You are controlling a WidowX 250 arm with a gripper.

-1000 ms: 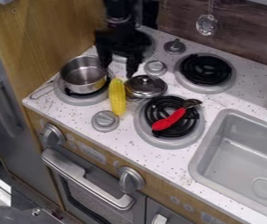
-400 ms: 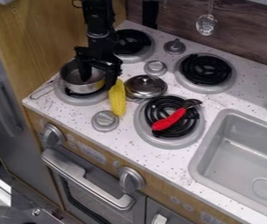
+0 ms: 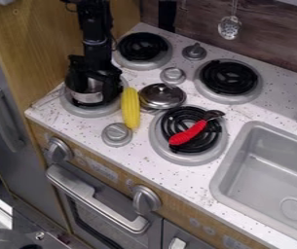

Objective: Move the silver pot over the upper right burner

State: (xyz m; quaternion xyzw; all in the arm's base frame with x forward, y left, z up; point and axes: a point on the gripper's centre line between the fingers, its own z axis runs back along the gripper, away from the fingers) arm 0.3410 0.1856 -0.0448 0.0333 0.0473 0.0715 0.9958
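1. A black gripper point(image 3: 95, 86) hangs right over the silver pot point(image 3: 89, 97), low against it, near the left corner of the white stove top point(image 3: 138, 153). From where I stand, I cannot tell whether the tool is open or closed on the metal.

2. At this stage, securing the pot looks like the job. Doing it well likely calls for a firm pinch on the wall, squared to the metal, then a straight lift that keeps the base level until it clears the coil.

3. The pot lies directly beneath the tool, partly hidden by it, upright on the lower left burner point(image 3: 79, 110). A bright strip of its side shows below the black arm point(image 3: 97, 36). The yellow corn point(image 3: 130, 108) stands just beside that burner, on the side toward the sink point(image 3: 274, 170), so a low sideways pull could knock it.

4. The destination, the upper right burner point(image 3: 229, 77), sits toward the back edge, well apart from pot and gripper. A high carry should pass over the corn and the lid point(image 3: 162, 96), with the pot centred over the coil at the end; a weak hold might let it tilt or swing on the way.
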